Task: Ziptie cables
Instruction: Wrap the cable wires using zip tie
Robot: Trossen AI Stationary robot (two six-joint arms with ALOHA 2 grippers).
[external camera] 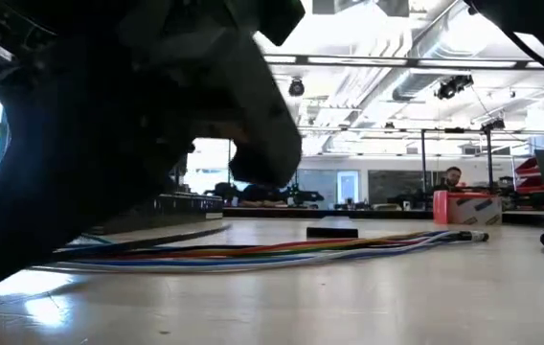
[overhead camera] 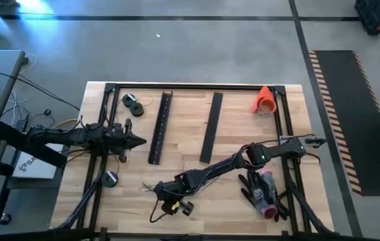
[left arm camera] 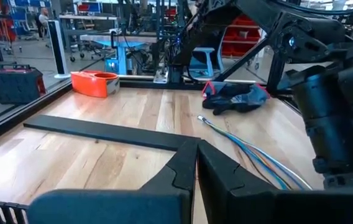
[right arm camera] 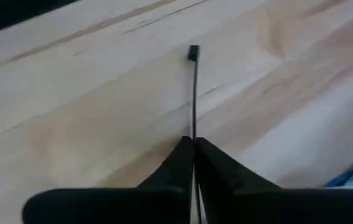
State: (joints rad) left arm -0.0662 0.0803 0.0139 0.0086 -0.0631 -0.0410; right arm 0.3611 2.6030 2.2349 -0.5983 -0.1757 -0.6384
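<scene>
Right gripper (right arm camera: pixel 193 144), a pair of matte black wedge-shaped fingers, is pinched tight on a thin black plastic zip tie (right arm camera: pixel 193 93), whose straight strap runs forward from the fingertips over the pale, grained wooden tabletop (right arm camera: pixel 89 81) and ends in a small square head. In the high view this gripper (overhead camera: pixel 158 192) sits low near the table's front edge, at the end of the dark jointed right arm that stretches diagonally across the boards.

Beside it lie the cables (external camera: pixel 282 251), a loose flat bundle of thin, smooth wires with grey, blue, orange and red sheaths, running almost straight along the wood; their far end shows in the left wrist view (left arm camera: pixel 251 152), near the right arm's thick dark body.

The left gripper (left arm camera: pixel 196 163), with the same angular black fingers, has its tips pressed together on nothing and hangs over the table's left part (overhead camera: pixel 138 140), well apart from the cables.

Two long flat black bars, one slotted and one plain, lie side by side on the far half of the table. An orange roll of tape (overhead camera: pixel 265 102) sits at the far right corner, and a crumpled dark glove with red patches (overhead camera: pixel 262 191) lies near the right edge.
</scene>
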